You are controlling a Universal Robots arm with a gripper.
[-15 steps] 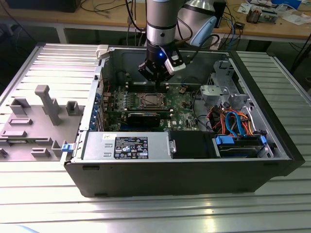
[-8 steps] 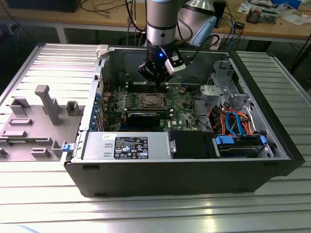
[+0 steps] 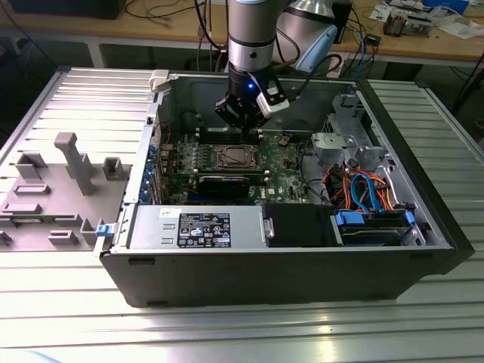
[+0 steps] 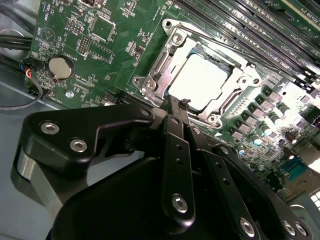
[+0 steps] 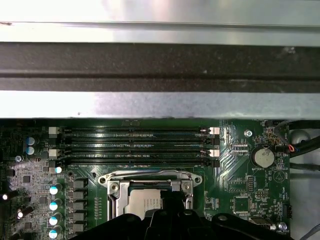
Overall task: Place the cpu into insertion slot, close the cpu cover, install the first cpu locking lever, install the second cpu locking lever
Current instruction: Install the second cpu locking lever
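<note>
Inside the open computer case, my gripper [image 3: 243, 125] hangs over the green motherboard, just behind the insertion slot [image 3: 234, 157]. In the second wrist view the black fingers come together at the gripper [image 4: 174, 102], shut, with the tip at the edge of the insertion slot [image 4: 175, 37]. The silver cpu [image 4: 197, 80] lies in the slot. The cpu cover [image 4: 150, 82] lies flat around it, and the cpu top shows through its window. In the first wrist view the gripper [image 5: 167, 197] overlaps the cpu [image 5: 142, 205], and a thin wire lever [image 5: 150, 173] runs along the slot's edge.
Long black memory slots [image 5: 135, 145] lie beside the socket, with a coin battery [image 5: 262, 156] close by. A case wall [image 5: 160, 100] stands behind them. A black card [image 3: 223, 181], the power supply [image 3: 197, 227] and a drive cage with cables [image 3: 370, 189] fill the case. A grey fixture [image 3: 68, 159] stands outside.
</note>
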